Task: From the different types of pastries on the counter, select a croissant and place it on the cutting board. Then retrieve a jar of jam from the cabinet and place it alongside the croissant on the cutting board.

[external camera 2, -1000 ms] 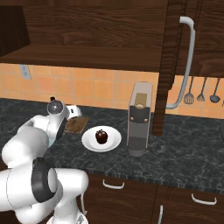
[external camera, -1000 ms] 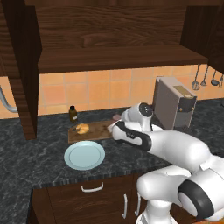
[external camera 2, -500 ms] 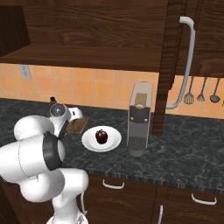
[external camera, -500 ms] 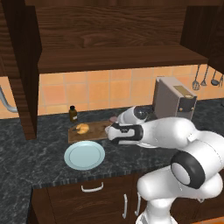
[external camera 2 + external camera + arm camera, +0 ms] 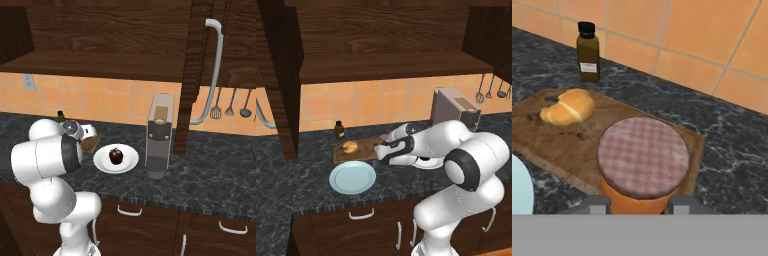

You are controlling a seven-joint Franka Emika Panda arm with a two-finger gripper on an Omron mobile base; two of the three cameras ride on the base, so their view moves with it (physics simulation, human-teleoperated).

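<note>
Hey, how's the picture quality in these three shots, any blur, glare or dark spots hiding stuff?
Hand view: soft and low in detail, but the jar of jam, croissant and cutting board read clearly; no glare. Left base view: even light, cabinet interior dim. Right base view: sharp enough, the arm hides most of the board, cupcake very dark.

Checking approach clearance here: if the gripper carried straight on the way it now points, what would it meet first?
The squat orange jam jar with the checked lid, sitting right between the gripper's fingers. Beyond it lies the brown wooden cutting board. Whether the fingers already press the jar is unclear.
</note>
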